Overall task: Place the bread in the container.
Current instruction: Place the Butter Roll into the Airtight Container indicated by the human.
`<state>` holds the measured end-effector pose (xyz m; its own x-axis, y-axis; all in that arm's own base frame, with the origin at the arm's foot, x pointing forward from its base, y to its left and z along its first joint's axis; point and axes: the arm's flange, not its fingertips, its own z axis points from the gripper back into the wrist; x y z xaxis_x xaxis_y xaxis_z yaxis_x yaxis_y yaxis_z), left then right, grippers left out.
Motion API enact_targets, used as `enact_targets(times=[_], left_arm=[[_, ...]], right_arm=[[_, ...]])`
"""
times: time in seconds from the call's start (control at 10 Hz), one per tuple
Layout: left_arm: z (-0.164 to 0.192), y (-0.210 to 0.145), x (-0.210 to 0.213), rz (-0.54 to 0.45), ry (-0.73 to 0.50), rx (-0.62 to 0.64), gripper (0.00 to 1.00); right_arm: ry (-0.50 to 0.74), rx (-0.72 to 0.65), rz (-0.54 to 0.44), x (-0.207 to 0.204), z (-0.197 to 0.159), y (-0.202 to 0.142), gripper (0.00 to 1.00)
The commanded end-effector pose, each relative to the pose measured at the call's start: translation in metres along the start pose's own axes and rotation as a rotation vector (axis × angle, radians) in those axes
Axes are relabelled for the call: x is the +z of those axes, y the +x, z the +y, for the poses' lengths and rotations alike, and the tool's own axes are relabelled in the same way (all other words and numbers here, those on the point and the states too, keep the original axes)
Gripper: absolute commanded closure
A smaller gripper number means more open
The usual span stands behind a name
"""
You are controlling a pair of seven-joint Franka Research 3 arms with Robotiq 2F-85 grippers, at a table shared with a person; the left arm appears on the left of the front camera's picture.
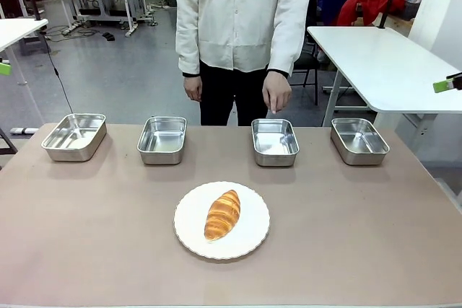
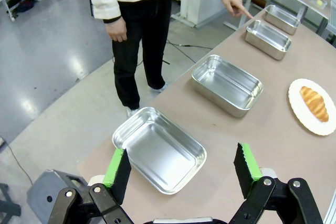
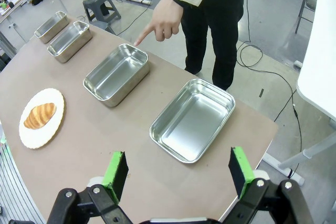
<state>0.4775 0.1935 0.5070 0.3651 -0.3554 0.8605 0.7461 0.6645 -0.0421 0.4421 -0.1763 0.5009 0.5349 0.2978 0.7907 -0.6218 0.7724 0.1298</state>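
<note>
Bread point(image 1: 222, 214) waits on plate point(image 1: 189, 220); hand point(image 1: 276, 94) points out the pan point(image 1: 275, 140) right-behind the plate, seemingly as target. Left gripper point(image 2: 181, 157), right gripper point(image 3: 178, 160): spread, empty.

Bright, even overhead light, soft shadows; glare on the floor point(image 2: 73, 72) (wrist views curve, perhaps soft).

Brown table point(image 1: 86, 250), four pans point(image 1: 275, 142), plate point(image 1: 188, 223)
</note>
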Motion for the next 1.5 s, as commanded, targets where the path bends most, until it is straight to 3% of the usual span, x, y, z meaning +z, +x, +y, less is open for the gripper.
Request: enact_targets(times=[0.0,1.4], left_arm=[[-0.0007,0.0014,0.0012,-0.012,0.000,-0.007,0.00],[-0.0007,0.0014,0.0012,-0.012,0.000,-0.007,0.00]], right_arm=[[0.004,0.000,-0.007,-0.0014,-0.0002,0.0005,0.00],[0.004,0.000,-0.007,-0.0014,-0.0002,0.0005,0.00]])
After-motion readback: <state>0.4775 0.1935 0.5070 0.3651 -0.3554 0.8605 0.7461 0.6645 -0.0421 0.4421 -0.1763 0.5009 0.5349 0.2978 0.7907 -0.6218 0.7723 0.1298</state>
